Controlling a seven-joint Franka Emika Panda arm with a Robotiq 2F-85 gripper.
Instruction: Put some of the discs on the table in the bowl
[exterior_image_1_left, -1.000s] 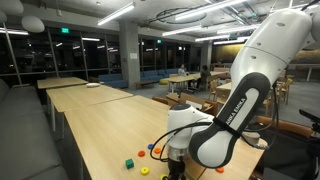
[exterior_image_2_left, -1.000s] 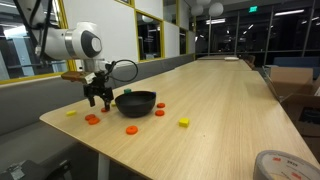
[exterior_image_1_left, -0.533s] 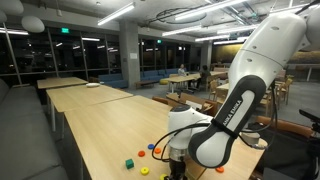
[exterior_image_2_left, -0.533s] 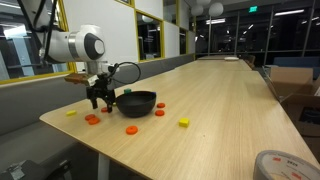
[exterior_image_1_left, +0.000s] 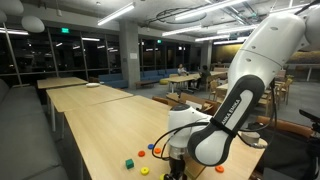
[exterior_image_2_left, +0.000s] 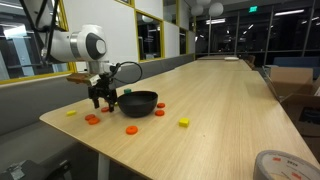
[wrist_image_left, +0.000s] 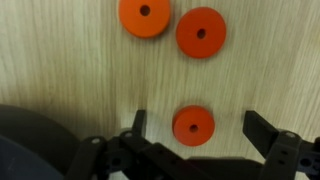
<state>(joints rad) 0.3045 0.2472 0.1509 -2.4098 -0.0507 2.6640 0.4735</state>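
Shifted since a second ago: gripper (exterior_image_2_left: 103, 103), carried a little nearer the bowl (exterior_image_2_left: 136, 102) in an exterior view. The bowl has also shifted slightly; nothing else on the table (exterior_image_2_left: 225, 95) has changed place.

1. Gripper: in the wrist view I read the jaws as spread wide, low over the wood, holding nothing.
2. Orange disc (wrist_image_left: 193, 125): flat on the table between the fingers (wrist_image_left: 262, 130), about midway, touching neither.
3. Two further orange discs, one (wrist_image_left: 145, 17) and its neighbour (wrist_image_left: 201, 32): beyond the fingertips, just beside each other, not touching.
4. Bowl: black, upright on the table, just beside the gripper. I cannot tell from here what it holds.
5. Loose pieces round the bowl in an exterior view: yellow disc (exterior_image_2_left: 70, 113) near the table end, red disc (exterior_image_2_left: 160, 113) just beside the bowl, yellow block (exterior_image_2_left: 184, 122) farther along.
6. Green cube (exterior_image_1_left: 128, 163) and blue disc (exterior_image_1_left: 146, 152): on the table near the arm (exterior_image_1_left: 240, 90), apart from each other.
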